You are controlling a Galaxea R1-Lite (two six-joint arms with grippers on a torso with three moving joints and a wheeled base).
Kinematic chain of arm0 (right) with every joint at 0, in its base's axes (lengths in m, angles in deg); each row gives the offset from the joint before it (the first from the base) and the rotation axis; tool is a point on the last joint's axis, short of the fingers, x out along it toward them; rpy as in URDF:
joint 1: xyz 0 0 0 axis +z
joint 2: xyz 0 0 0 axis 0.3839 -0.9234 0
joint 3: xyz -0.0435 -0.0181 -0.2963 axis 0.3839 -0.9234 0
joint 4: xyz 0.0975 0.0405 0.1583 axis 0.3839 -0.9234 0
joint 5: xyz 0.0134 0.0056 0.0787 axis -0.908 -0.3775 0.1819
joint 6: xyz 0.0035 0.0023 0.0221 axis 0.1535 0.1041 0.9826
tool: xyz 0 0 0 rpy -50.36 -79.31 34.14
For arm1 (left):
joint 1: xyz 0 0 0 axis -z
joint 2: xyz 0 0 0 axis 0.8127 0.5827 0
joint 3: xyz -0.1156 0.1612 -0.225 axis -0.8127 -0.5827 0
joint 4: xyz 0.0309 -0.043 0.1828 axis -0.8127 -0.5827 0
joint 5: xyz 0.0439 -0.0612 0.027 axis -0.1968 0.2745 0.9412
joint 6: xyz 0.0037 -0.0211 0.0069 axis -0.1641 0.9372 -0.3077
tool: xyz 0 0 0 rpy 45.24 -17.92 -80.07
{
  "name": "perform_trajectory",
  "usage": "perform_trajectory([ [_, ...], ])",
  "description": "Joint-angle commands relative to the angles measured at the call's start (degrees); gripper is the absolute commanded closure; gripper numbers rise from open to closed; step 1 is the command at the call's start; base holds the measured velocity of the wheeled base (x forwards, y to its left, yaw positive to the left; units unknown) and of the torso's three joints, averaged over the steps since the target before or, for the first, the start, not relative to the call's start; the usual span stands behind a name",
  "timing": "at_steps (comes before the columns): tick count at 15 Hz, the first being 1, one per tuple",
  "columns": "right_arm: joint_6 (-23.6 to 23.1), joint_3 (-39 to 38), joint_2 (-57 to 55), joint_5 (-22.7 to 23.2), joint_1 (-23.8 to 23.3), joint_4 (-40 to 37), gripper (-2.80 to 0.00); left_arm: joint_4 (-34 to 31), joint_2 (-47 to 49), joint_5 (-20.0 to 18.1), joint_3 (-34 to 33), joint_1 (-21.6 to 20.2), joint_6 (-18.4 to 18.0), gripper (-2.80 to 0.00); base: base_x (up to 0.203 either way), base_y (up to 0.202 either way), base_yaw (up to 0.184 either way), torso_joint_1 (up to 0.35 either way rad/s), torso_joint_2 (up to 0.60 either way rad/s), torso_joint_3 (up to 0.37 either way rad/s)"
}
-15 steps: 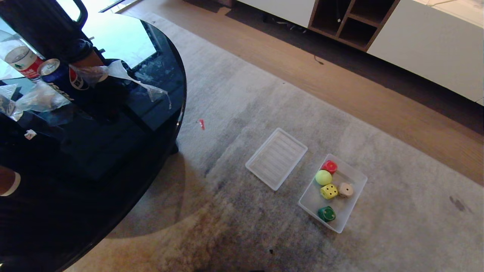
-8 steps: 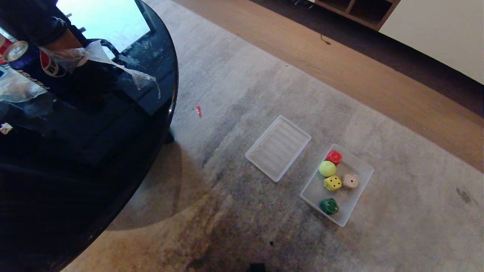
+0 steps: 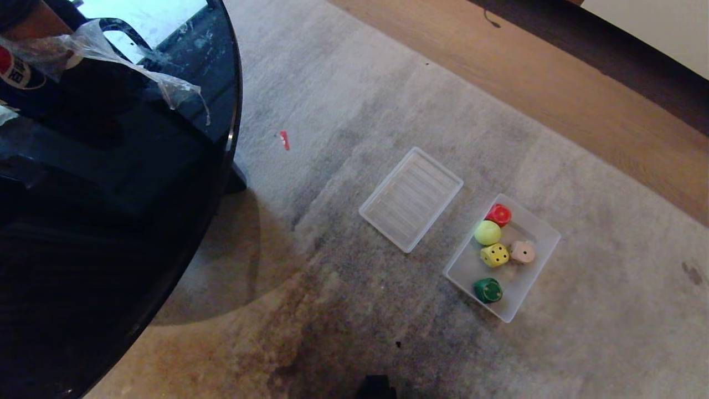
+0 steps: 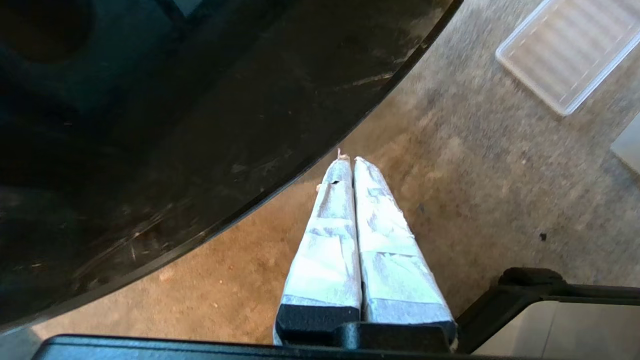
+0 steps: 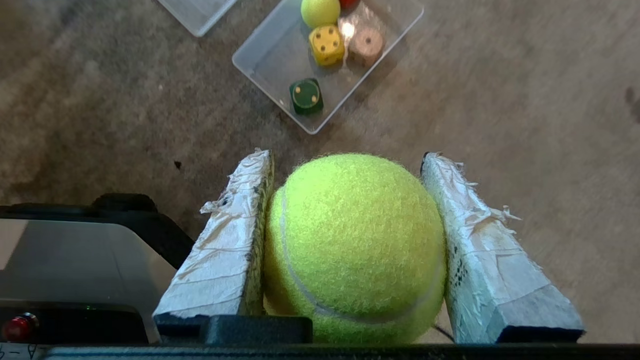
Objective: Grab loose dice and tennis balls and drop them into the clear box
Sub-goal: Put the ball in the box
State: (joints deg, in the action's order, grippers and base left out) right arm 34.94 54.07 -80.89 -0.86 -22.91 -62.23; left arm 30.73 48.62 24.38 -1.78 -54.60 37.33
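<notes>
The clear box [image 3: 466, 268] sits on the grey carpet. In it lie a tennis ball [image 3: 487, 233], a yellow die [image 3: 494, 255], a dark green die [image 3: 488, 290], a beige die [image 3: 522, 251] and a red piece [image 3: 499, 214]. In the right wrist view, my right gripper [image 5: 347, 154] is shut on a second tennis ball [image 5: 352, 245], held above the carpet short of the box [image 5: 270, 60]. My left gripper [image 4: 352, 160] is shut and empty beside the black table's edge. Neither gripper shows in the head view.
A flat ribbed lid [image 3: 411, 198] lies just left of the box. A glossy black round table [image 3: 111, 194] fills the left side, with crumpled plastic wrap [image 3: 111, 55] on it. A small red scrap [image 3: 284, 139] lies on the carpet. Wooden floor [image 3: 554, 94] runs beyond.
The whole head view has shifted: the camera has moved, so the table, lid and box sit higher in the picture. The things in the box have kept their places.
</notes>
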Motion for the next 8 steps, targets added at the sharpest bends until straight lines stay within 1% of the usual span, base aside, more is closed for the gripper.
perform_trajectory([
  [1,0.00,0.01,-0.07,0.05,-0.02,-0.08,0.00,0.00,-0.02,0.00,-0.01,-0.02,0.02,0.00,0.000,0.000,0.000,0.008,0.00,-0.195],
  [8,-0.08,0.01,-0.07,0.13,-0.02,-0.08,0.00,0.00,0.06,0.00,-0.01,-0.02,0.02,0.00,0.000,0.000,0.000,0.002,0.00,-0.196],
])
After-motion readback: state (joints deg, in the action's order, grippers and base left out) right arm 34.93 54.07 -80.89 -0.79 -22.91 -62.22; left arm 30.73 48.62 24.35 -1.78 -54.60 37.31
